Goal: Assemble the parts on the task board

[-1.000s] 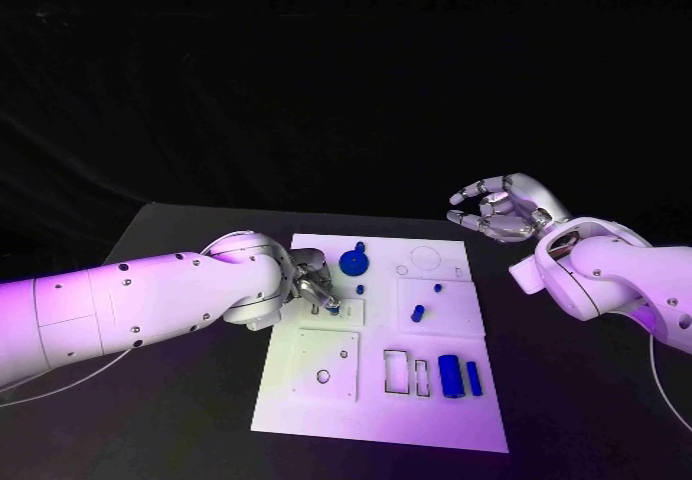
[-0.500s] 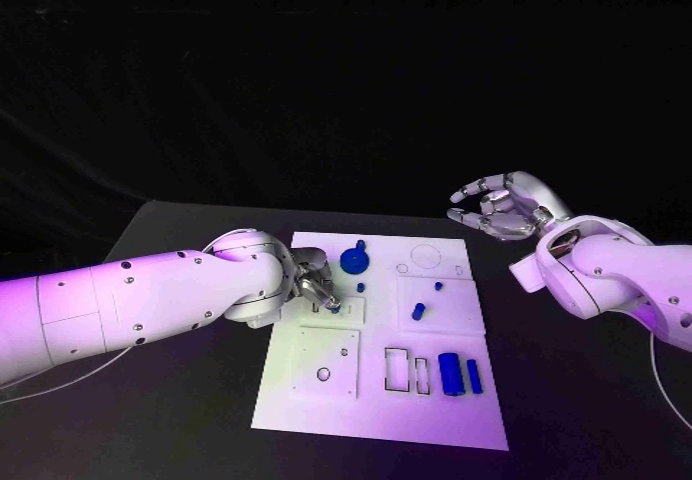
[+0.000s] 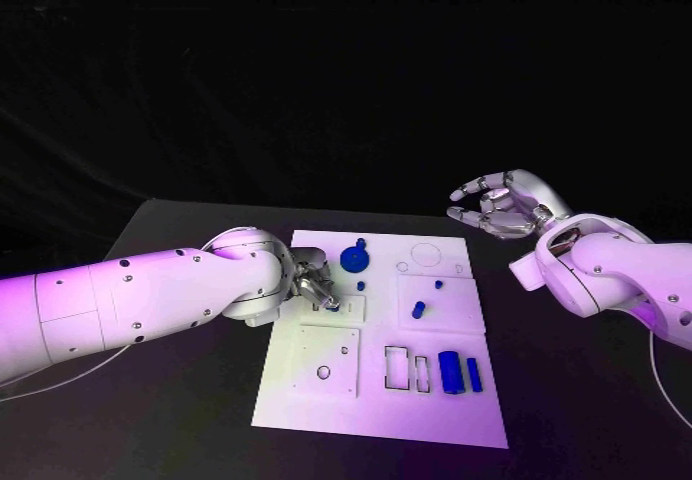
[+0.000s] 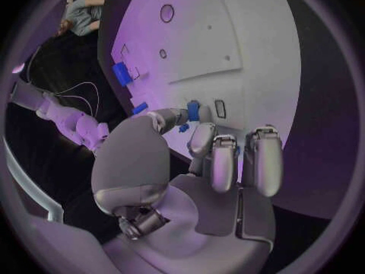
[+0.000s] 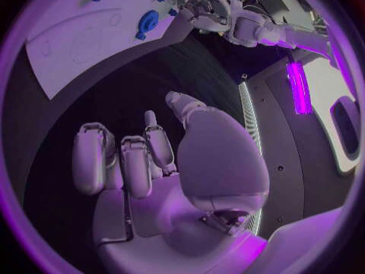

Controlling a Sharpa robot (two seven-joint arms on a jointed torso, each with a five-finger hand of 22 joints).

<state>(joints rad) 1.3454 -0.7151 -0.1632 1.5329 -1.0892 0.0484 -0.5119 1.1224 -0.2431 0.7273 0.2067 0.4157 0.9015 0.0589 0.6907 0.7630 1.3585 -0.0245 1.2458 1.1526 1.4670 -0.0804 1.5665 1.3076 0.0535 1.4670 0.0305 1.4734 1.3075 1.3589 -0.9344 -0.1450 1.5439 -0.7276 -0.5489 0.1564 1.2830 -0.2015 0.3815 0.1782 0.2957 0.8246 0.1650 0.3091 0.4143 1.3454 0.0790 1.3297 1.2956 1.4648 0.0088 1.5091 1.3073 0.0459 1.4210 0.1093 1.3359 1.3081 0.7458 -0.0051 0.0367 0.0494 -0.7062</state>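
The white task board [image 3: 378, 410] lies mid-table. My left hand [image 3: 309, 287] reaches down over its upper left area. Thumb and a finger pinch a small blue part [image 3: 335, 308] above the board, beside a narrow slot [image 4: 219, 108]; the same part [image 4: 193, 110] sits at the thumb tip in the left wrist view. My right hand [image 3: 498, 207] hangs in the air off the board's far right corner, fingers curled and holding nothing. On the board are a blue disc [image 3: 353, 262], three small blue pegs [image 3: 361, 285] [image 3: 418, 311], a blue cylinder [image 3: 449, 373] and a blue bar [image 3: 473, 375].
Two empty rectangular slots [image 3: 395, 368] lie left of the cylinder. A raised white plate [image 3: 327, 362] with a round hole sits at the board's lower left. Black table [image 3: 173, 420] surrounds the board. The right wrist view catches the board [image 5: 76, 42], the disc [image 5: 148, 22] and my left hand [image 5: 207, 9].
The left hand's fingers have shifted very slightly at the small blue part. The right hand has stayed raised in the same place.
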